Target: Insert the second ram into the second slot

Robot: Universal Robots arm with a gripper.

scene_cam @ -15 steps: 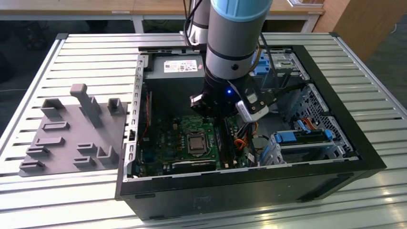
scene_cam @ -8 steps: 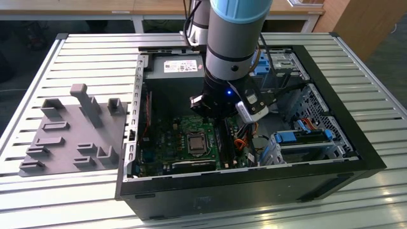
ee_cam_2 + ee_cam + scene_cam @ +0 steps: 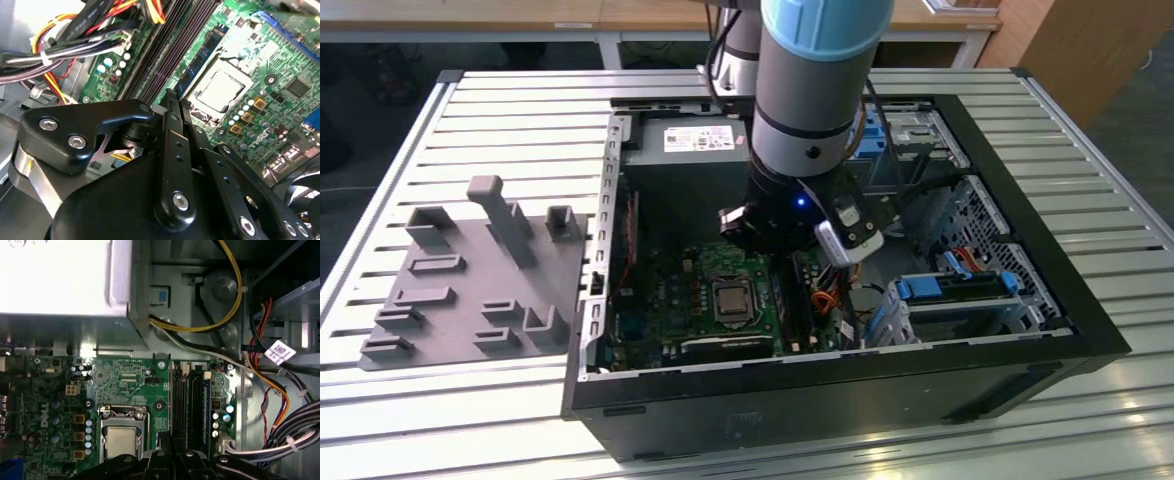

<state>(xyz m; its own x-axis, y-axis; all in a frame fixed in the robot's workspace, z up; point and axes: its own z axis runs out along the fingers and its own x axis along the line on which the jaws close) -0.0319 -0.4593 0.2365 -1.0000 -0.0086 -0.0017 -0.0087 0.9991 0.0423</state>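
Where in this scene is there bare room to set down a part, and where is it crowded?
Free: the slatted table beyond the grey holder tray, and along the case's right in the exterior view. Crowded: inside the case, where the gripper hangs over the memory slots beside bundled cables.

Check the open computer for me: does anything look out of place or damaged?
Nothing looks spilled, broken or askew. One oddity: the processor on the motherboard sits bare, with no cooler over it. The cables beside the board are bunched but tied.
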